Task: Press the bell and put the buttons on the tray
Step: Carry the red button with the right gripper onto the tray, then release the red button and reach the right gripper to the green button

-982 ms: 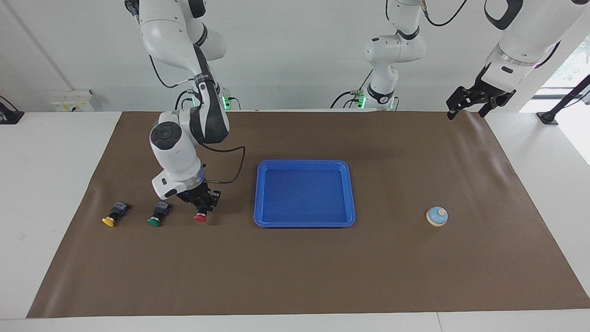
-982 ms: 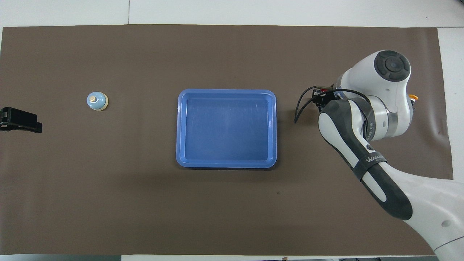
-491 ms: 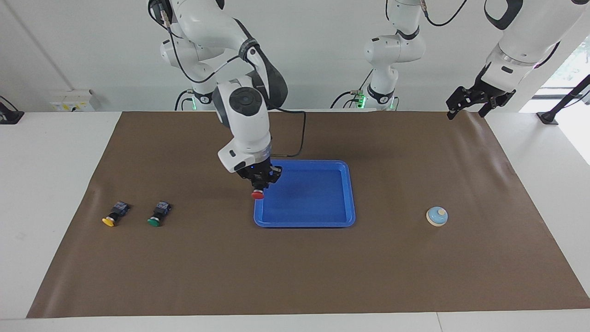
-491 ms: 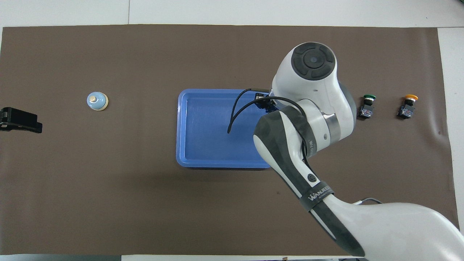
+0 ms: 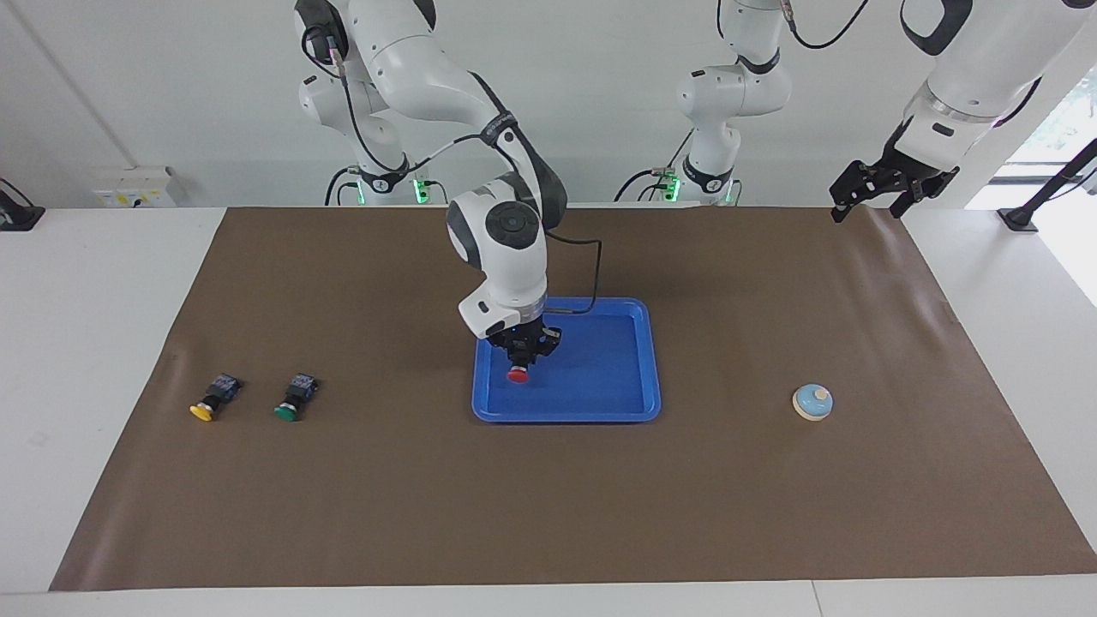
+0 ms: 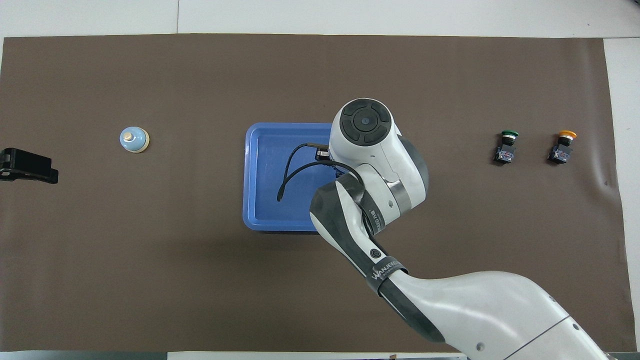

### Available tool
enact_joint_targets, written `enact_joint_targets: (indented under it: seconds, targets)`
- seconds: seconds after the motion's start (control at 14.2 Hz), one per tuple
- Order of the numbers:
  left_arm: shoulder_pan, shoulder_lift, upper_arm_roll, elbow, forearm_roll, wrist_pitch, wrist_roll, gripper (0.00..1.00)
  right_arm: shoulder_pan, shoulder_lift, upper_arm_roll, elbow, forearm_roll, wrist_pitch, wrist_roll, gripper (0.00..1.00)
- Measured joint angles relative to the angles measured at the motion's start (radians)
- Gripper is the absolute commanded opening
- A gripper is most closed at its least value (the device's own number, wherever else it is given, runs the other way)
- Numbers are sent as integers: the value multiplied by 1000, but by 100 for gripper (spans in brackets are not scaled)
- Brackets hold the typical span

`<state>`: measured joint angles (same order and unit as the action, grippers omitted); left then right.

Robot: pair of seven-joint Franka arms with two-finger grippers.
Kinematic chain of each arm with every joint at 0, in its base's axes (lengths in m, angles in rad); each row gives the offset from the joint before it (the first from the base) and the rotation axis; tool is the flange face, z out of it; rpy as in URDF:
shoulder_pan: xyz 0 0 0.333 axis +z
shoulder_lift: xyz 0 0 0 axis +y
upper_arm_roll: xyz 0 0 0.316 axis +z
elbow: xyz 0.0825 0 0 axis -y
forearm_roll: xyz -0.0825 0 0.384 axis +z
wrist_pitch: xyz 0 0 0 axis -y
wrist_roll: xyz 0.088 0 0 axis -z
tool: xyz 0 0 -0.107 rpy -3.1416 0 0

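- Right gripper (image 5: 521, 351) sat low over the shallow bright-blue plastic tray (image 5: 638, 360), centre of the facing view, fingers clamped on the black-bodied push-button with the red cap (image 5: 518, 374); cap pointed sideways, and I couldn't tell whether it touched the tray floor.
- Risk: releasing while it was above the floor would have let the round cap roll or tip the button toward the raised rim.
- Risk: the button hung close to the rim at the tray's right-arm end; any drift that way could have landed it on the rim.
- Green-capped button (image 5: 295, 399) and yellow-capped button (image 5: 213, 399) lay on the brown mat (image 5: 548, 514), lower left, not yet moved.
- Small light-blue dome bell (image 5: 812, 402) sat lower right, untouched by either gripper.
- Left gripper (image 5: 883, 190) waited upper right, jaws apart, empty.
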<state>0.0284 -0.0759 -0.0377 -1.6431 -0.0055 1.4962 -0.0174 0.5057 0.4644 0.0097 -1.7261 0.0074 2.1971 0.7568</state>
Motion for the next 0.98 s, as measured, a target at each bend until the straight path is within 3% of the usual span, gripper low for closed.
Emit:
enact_joint_targets:
  seconds: [0.21, 0.35, 0.63, 0.98]
  targets:
    - [0, 0, 0, 0, 0, 0, 0, 100, 0, -1, -1, -75, 0, 89, 0, 0]
    - [0, 0, 0, 0, 0, 0, 0, 100, 0, -11, -2, -85, 0, 96, 7, 99]
    - [0, 0, 0, 0, 0, 0, 0, 100, -4, -24, -8, -74, 0, 82, 37, 100]
    - [0, 0, 0, 0, 0, 0, 0, 100, -135, -126, -33, 55, -3, -170, -35, 100]
